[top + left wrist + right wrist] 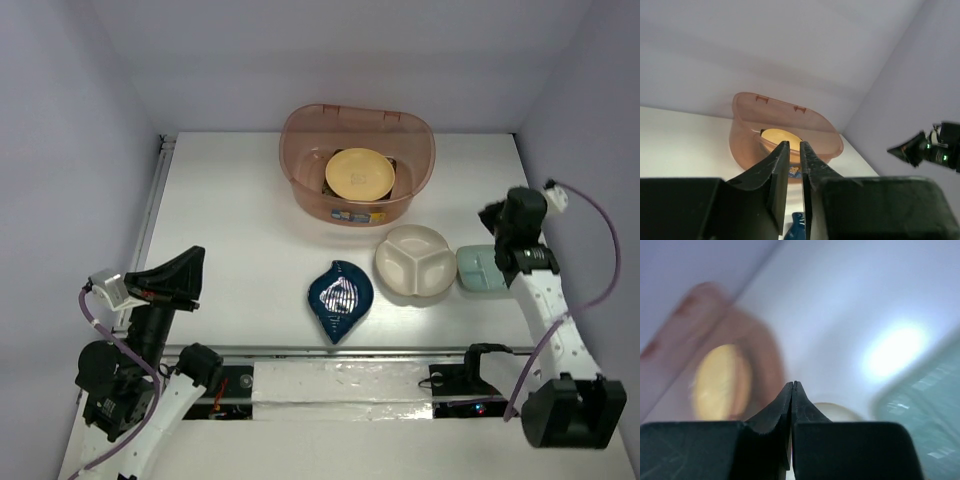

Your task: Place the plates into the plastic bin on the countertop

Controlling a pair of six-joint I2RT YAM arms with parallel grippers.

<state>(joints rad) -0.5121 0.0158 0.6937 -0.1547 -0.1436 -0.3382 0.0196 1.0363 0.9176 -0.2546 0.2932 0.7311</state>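
Observation:
The pinkish plastic bin (356, 165) stands at the back of the white countertop (230, 220). The yellow round plate (358, 173) lies in it on something dark; the cream plate is hidden. The blue leaf plate (340, 298), the white three-section plate (418, 262) and the pale green rectangular plate (482, 268) lie in front of the bin. My left gripper (185, 275) hangs over the near left, empty, shut but for a thin gap (795, 144). My right gripper (495, 222) is shut and empty (794, 383), just above and behind the green plate (925, 425).
A metal rail (150, 210) runs along the countertop's left edge. Grey walls close in the back and both sides. The bin (785, 135) and blue plate (797, 222) show in the left wrist view, with the right arm's gripper (925, 150) at its right.

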